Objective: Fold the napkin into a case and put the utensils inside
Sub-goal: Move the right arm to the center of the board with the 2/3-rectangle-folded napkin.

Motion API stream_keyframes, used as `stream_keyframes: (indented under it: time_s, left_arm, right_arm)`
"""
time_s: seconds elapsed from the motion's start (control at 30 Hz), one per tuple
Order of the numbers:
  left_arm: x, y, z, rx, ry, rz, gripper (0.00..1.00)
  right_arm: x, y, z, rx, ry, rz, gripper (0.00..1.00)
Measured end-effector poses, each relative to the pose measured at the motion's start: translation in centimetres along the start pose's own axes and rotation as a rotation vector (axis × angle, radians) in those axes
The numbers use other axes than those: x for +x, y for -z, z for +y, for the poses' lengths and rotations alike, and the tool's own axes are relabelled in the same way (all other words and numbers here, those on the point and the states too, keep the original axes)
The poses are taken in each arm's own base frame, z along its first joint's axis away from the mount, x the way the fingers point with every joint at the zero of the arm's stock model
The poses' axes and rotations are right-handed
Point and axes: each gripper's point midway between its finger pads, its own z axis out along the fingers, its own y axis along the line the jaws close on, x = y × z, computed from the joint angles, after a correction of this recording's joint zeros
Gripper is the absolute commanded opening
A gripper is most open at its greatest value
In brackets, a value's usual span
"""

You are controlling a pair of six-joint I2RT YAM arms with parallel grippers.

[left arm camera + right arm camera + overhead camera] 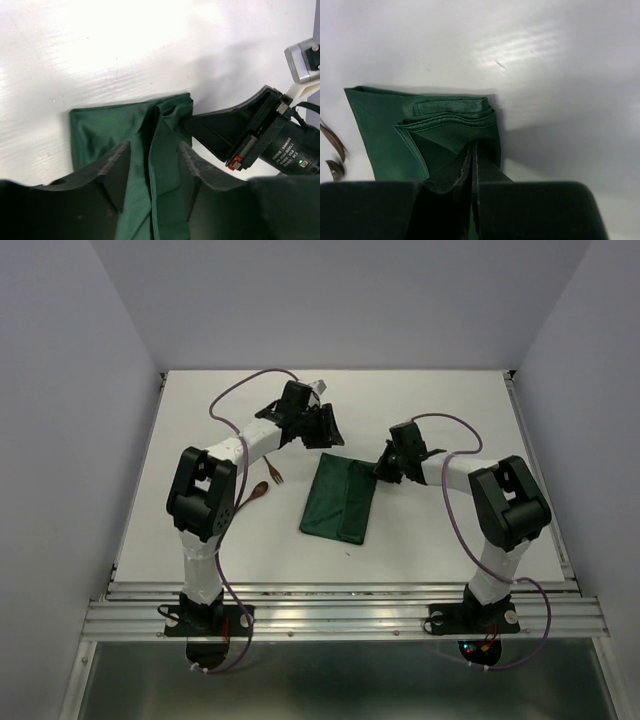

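Green napkin [340, 502] lay folded mid-frame | left gripper [152, 157] jaws stood apart over it | right gripper [471, 157] pinched its upper-right corner | spoon [258, 492], fork [274, 477] lay left.

My overhead camera is looking down across the whole table [440, 420], while both wrist cameras are closely sharing the napkin [340, 500].

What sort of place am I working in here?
Probably a lab test cell: a white table carrying little but a napkin, blank grey walls closing it in, and an aluminium rail holding the arm bases.
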Motion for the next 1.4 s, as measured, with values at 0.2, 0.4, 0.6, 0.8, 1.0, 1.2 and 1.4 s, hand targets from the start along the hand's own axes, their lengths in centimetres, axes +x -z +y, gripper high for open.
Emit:
stream_keyframes:
  time_s: [0.2,0.4,0.6,0.8,1.0,1.2,1.4]
  left_arm:
    - [2.4,0.9,-0.7,0.008,-0.046,0.043,0.34]
    - [9.7,0.8,-1.7,0.000,-0.118,0.201,0.36]
    - [14.0,1.2,-1.5,-0.021,-0.144,0.294,0.35]
    - [13.4,1.3,-0.5,-0.049,-0.142,0.279,0.35]
    - [13.3,1.3,-0.2,-0.060,-0.148,0.277,0.34]
    - [13.2,1.4,0.4,-0.089,-0.145,0.272,0.34]
    - [12.0,2.8,0.9,-0.126,-0.147,0.240,0.38]
  right_arm:
    - [1.7,3.0,-3.3,0.088,-0.039,-0.016,0.05]
    - [2.0,4.0,-4.2,0.132,-0.044,-0.018,0.08]
    - [1.0,4.9,-3.6,0.136,-0.017,-0.031,0.11]
    - [-1.1,5.5,-1.2,0.085,0.018,-0.067,0.11]
    - [-1.5,4.9,-0.7,0.079,0.031,-0.062,0.11]
    - [-0.3,3.0,-2.1,0.121,0.038,-0.015,0.10]
    - [-0.3,2.1,-3.0,0.161,0.035,-0.019,0.10]
